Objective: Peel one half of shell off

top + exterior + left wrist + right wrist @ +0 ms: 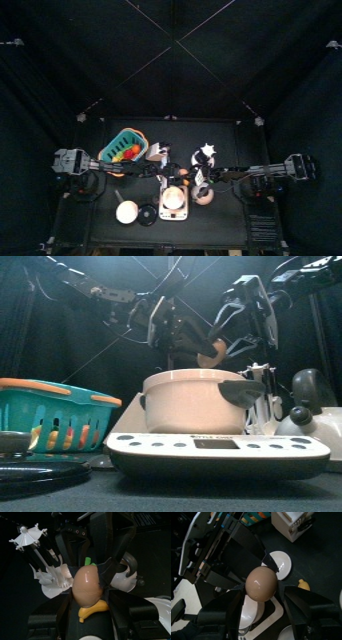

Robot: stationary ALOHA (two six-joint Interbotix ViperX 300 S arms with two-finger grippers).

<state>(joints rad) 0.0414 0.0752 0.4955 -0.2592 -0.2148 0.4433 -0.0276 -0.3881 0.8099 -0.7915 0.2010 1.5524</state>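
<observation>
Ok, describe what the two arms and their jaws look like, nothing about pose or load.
Both arms are black, jointed, and end in a pair of broad flat black jaws. The left gripper and right gripper look alike. Thin dark cables run along the links, seen in the front view. No markings are legible.

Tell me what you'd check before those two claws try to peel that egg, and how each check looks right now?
1. Egg is up in the air between both arms, above the table: ok.
2. Right claw is closed on the egg, jaws on both sides: ok.
3. Left claw is closed on the egg too: ok.
4. Shell has thin crack lines, no loose flap showing: cannot tell whether peeling has begun.
5. Something below to catch shell bits: the white cooker pot stands under the arms in the front view, a white saucer lies on the table: ok.
6. Teal basket sits off to the side, clear of the arms: ok.
</observation>
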